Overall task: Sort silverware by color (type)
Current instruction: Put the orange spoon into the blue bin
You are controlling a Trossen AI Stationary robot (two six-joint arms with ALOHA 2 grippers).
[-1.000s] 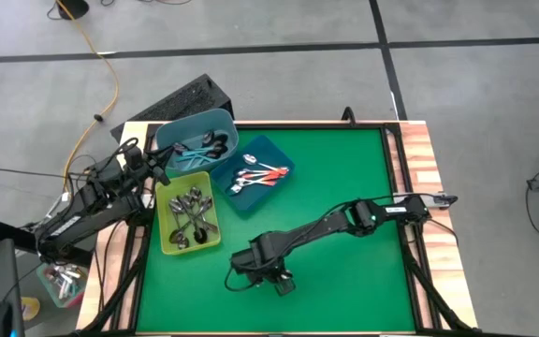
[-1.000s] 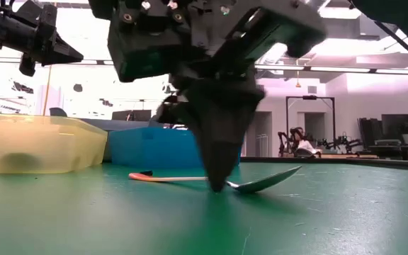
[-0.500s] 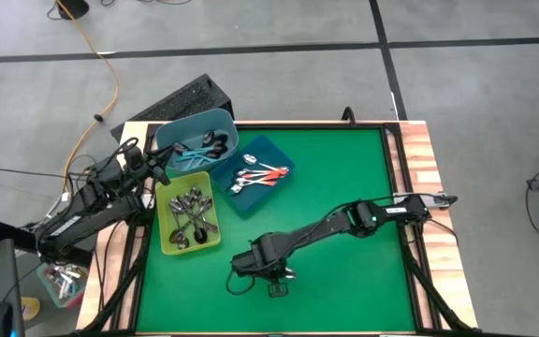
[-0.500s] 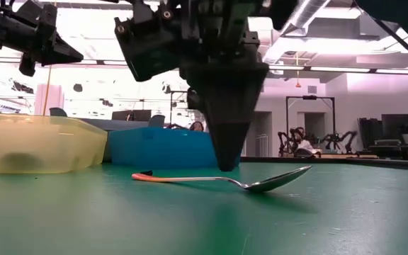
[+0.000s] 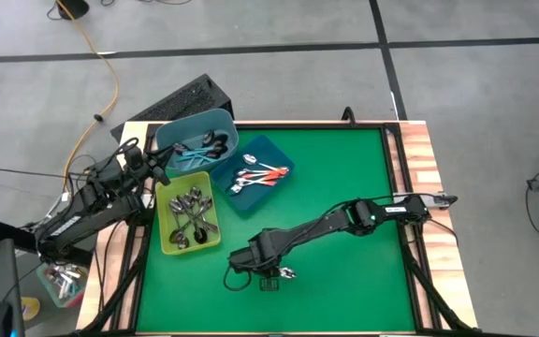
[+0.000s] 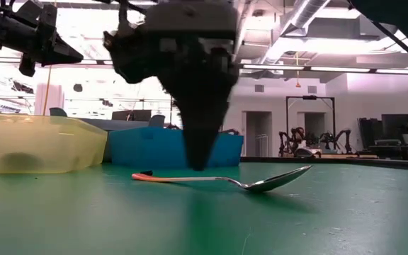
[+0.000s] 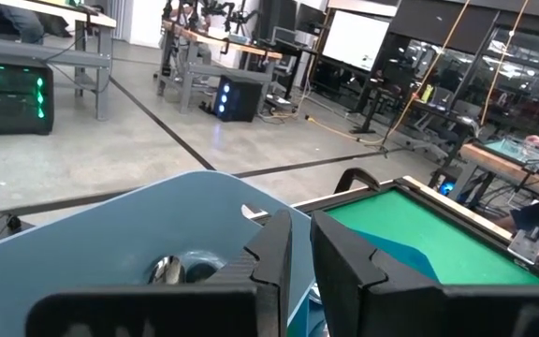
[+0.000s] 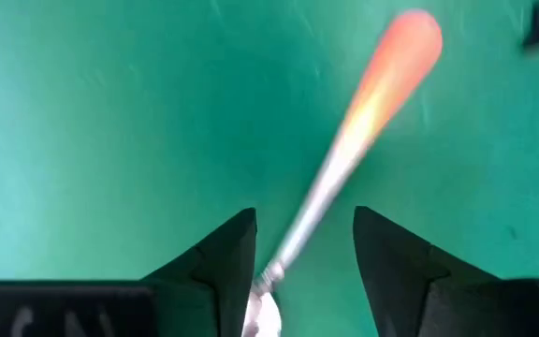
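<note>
Green table [image 5: 344, 187], orange-handled spoon [image 6: 218, 180], apparently loose.

green table mat [image 5: 344, 187], orange cable [image 5: 109, 65], black box [image 5: 181, 101]

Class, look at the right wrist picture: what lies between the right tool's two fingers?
The orange-handled spoon's metal shaft runs between the open right tool's fingers, over the green mat.

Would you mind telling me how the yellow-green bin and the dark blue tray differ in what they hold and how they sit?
The yellow-green bin holds spoons with plain metal handles, while the dark blue tray holds spoons with orange-red handles. The bin lies nearly square to the table's left edge; the tray sits turned at an angle, farther in. The bin's walls are see-through in the low view; the tray's are solid. Both are open-topped and rest on the green mat.
</note>
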